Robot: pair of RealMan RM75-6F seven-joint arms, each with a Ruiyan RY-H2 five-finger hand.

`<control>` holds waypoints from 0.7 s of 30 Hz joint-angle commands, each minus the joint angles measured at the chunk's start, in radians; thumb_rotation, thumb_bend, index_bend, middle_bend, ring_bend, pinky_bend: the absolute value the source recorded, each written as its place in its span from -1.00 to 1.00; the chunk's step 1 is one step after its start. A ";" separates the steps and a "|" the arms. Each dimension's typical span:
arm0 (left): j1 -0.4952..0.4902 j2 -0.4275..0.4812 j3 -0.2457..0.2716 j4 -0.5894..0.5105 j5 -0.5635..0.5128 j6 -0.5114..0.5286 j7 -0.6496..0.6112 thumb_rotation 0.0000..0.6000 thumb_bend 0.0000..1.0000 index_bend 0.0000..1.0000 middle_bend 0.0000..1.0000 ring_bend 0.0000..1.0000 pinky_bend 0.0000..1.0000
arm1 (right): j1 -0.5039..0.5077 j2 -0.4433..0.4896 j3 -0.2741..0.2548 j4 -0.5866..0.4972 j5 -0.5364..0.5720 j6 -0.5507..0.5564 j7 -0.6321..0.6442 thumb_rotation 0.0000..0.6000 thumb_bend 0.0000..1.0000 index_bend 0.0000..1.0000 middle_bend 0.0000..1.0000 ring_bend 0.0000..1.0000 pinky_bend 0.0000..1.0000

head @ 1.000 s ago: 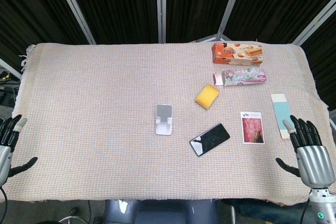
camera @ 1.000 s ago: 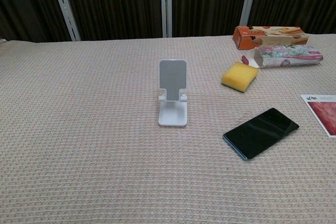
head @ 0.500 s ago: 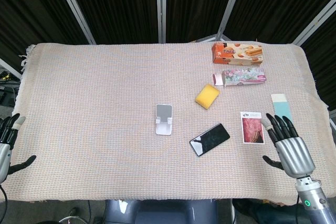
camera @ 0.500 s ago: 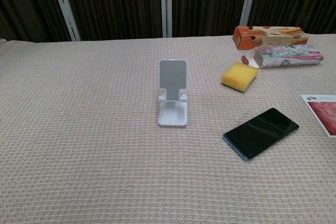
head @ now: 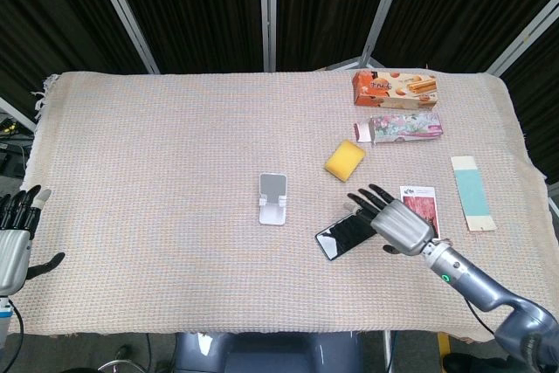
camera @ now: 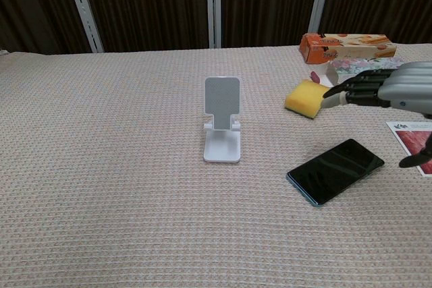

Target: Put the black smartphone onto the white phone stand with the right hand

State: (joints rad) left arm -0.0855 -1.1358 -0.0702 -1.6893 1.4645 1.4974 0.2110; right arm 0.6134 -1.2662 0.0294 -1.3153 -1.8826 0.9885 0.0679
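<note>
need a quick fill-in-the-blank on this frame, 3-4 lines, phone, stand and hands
1. The black phone lies flat on the ____.
2. The white stand holds ____.
3. The right hand hovers above the phone with its fingers ____.
4. The yellow ____ lies between the stand and the boxes.

Missing words: cloth; nothing; spread; sponge
</note>
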 commanded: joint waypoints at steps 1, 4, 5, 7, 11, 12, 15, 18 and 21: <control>-0.004 -0.008 -0.006 0.008 -0.013 -0.006 0.010 1.00 -1.00 -1.00 -1.00 -1.00 -1.00 | 0.045 -0.057 -0.023 0.057 -0.017 -0.043 0.006 1.00 -1.00 -0.94 -0.88 -0.99 -0.82; -0.008 -0.011 -0.010 0.014 -0.024 -0.012 0.015 1.00 -1.00 -1.00 -1.00 -1.00 -1.00 | 0.065 -0.095 -0.038 0.091 -0.018 -0.069 -0.003 1.00 -1.00 -0.92 -0.87 -0.98 -0.82; -0.008 -0.012 -0.010 0.015 -0.027 -0.013 0.016 1.00 -1.00 -1.00 -1.00 -1.00 -1.00 | 0.071 -0.109 -0.044 0.103 -0.018 -0.075 -0.005 1.00 -1.00 -0.91 -0.86 -0.98 -0.82; -0.010 -0.014 -0.011 0.018 -0.030 -0.014 0.018 1.00 -1.00 -1.00 -1.00 -1.00 -1.00 | 0.082 -0.136 -0.059 0.127 -0.019 -0.084 -0.010 1.00 -1.00 -0.89 -0.84 -0.96 -0.82; -0.011 -0.015 -0.013 0.020 -0.036 -0.013 0.018 1.00 -1.00 -1.00 -1.00 -1.00 -1.00 | 0.098 -0.180 -0.074 0.176 -0.024 -0.081 -0.038 1.00 -1.00 -0.87 -0.82 -0.94 -0.80; -0.011 -0.015 -0.014 0.020 -0.037 -0.013 0.017 1.00 -1.00 -1.00 -1.00 -1.00 -1.00 | 0.100 -0.189 -0.075 0.185 -0.020 -0.078 -0.039 1.00 -1.00 -0.87 -0.82 -0.94 -0.80; -0.012 -0.015 -0.014 0.021 -0.041 -0.014 0.019 1.00 -1.00 -1.00 -1.00 -1.00 -1.00 | 0.114 -0.201 -0.079 0.196 -0.007 -0.089 -0.030 1.00 -1.00 -0.84 -0.81 -0.94 -0.79; -0.013 -0.016 -0.014 0.021 -0.042 -0.014 0.022 1.00 -1.00 -1.00 -1.00 -1.00 -1.00 | 0.129 -0.205 -0.084 0.202 0.003 -0.109 -0.038 1.00 -1.00 -0.81 -0.77 -0.92 -0.78; -0.013 -0.017 -0.014 0.022 -0.044 -0.015 0.024 1.00 -1.00 -1.00 -1.00 -1.00 -1.00 | 0.134 -0.216 -0.090 0.217 0.010 -0.115 -0.047 1.00 -1.00 -0.76 -0.70 -0.85 -0.73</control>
State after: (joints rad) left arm -0.0987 -1.1529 -0.0842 -1.6676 1.4210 1.4828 0.2351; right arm 0.7456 -1.4787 -0.0582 -1.1020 -1.8752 0.8749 0.0225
